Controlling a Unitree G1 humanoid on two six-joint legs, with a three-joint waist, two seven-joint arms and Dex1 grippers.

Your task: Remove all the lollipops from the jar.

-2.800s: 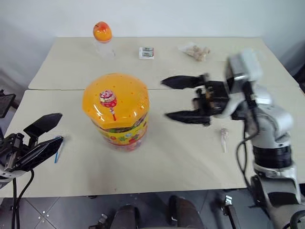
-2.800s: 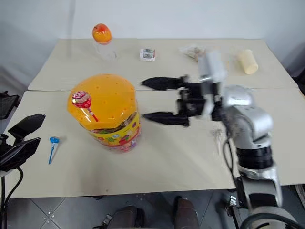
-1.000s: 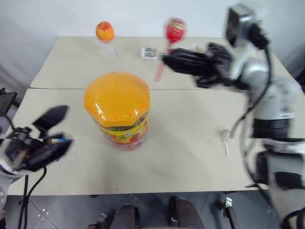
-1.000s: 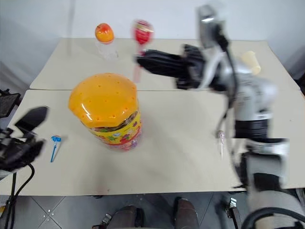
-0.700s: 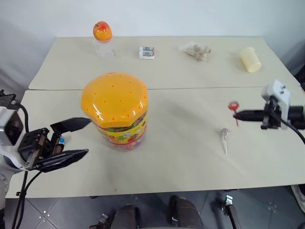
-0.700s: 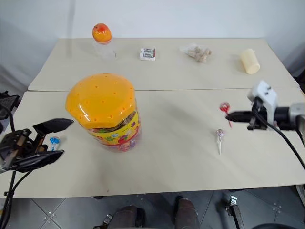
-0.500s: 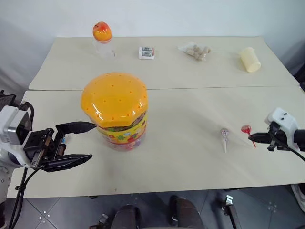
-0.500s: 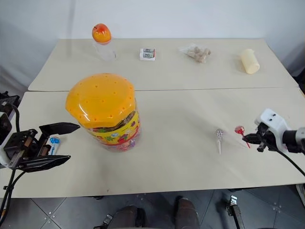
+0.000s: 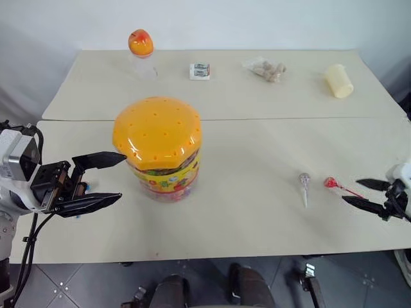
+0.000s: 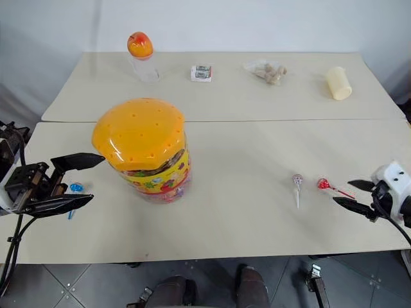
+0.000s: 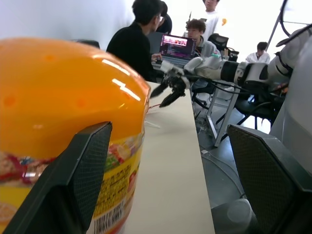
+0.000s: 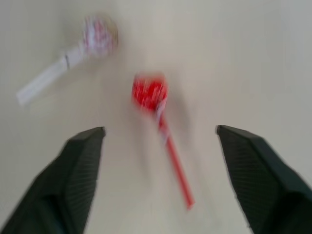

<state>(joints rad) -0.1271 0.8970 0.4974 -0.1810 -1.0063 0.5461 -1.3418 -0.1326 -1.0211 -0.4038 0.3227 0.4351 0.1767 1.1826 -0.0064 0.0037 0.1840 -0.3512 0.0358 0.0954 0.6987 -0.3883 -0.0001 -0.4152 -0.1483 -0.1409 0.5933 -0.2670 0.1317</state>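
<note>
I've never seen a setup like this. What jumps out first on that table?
The big jar with its bright orange dotted lid, standing on the left half of the near table, with the left end effector open just beside it. Far to the right, a red lollipop lies on the table beside a white one, with the right end effector open just past its stick.

Orange hole-dotted lid on the jar [image 9: 158,149] with its multicoloured label; red lollipop [image 9: 330,183], white lollipop [image 9: 304,178].
</note>
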